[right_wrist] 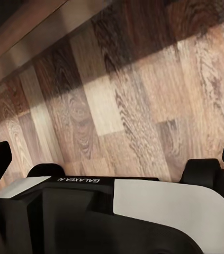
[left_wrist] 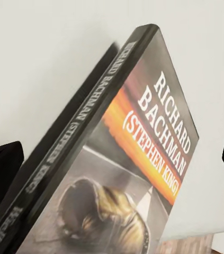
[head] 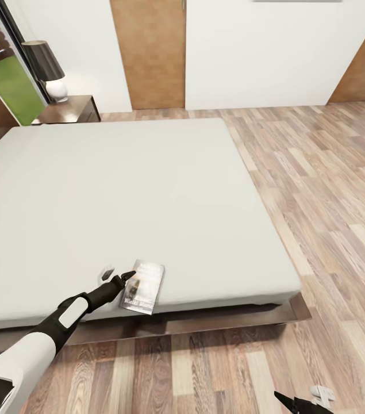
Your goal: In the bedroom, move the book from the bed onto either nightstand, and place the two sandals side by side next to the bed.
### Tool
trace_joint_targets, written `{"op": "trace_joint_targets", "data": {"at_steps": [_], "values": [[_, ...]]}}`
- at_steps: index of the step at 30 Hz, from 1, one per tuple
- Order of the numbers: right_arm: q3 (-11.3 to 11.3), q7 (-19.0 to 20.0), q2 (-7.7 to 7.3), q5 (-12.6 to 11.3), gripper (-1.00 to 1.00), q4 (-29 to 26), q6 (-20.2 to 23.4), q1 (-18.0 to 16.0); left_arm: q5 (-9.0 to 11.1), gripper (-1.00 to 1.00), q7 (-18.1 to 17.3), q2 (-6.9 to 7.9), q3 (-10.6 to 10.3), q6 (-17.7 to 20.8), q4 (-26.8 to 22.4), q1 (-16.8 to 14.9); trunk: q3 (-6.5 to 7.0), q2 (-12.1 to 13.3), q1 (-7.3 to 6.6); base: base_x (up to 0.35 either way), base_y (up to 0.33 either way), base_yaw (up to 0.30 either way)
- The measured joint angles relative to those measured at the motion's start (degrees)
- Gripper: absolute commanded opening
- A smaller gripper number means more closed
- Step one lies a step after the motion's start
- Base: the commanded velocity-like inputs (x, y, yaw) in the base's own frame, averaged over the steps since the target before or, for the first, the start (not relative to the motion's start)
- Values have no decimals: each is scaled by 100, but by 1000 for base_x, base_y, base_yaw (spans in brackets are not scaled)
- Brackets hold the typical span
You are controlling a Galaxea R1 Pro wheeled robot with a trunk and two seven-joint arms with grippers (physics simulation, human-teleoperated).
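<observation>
**Left tool reaches the book at the bed's near edge**

The book (head: pixel 143 286) lies flat on the off-white mattress of the bed (head: pixel 119 190), close to the near edge and just above the dark wooden frame. The left tool (head: pixel 119 277) is stretched out over the mattress with its dark fingertip at the book's left side. From the left wrist camera the book (left_wrist: pixel 117 159) sits between the two fingers (left_wrist: pixel 0 169), which stand wide apart on either side of it, so this tool is released and not yet grasping anything. Whether a finger already touches the cover cannot be judged.

The right tool (head: pixel 303 401) hangs low over the plank floor (head: pixel 320 201) beside the bed; its two fingertips show far apart in the right wrist camera, so it looks released and empty as well.

A nightstand (head: pixel 70 109) carrying a lamp (head: pixel 47 69) stands at the far left corner of the bed, well apart from the book. No sandals can be made out here.

The likely step is closing on the book. The risks come from its thinness and place: a flat paperback on a soft mattress gives the fingers little edge to bite, so they may press it down or skate over the cover. A sideways nudge could also push it off the near edge onto the frame or floor.
</observation>
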Motion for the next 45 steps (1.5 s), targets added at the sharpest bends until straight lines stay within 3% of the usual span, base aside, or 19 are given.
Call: {"op": "trace_joint_targets", "data": {"at_steps": [10,45], "values": [[2,-7,0,0,100,0,0,0,0,100,3,0,-3,-8,0,0,0,0,0,219,0,0],[8,-9,0,0,100,0,-1,1,10,100,-1,-8,10,-35,-3,-2,0,0,1,14,-26,0]]}}
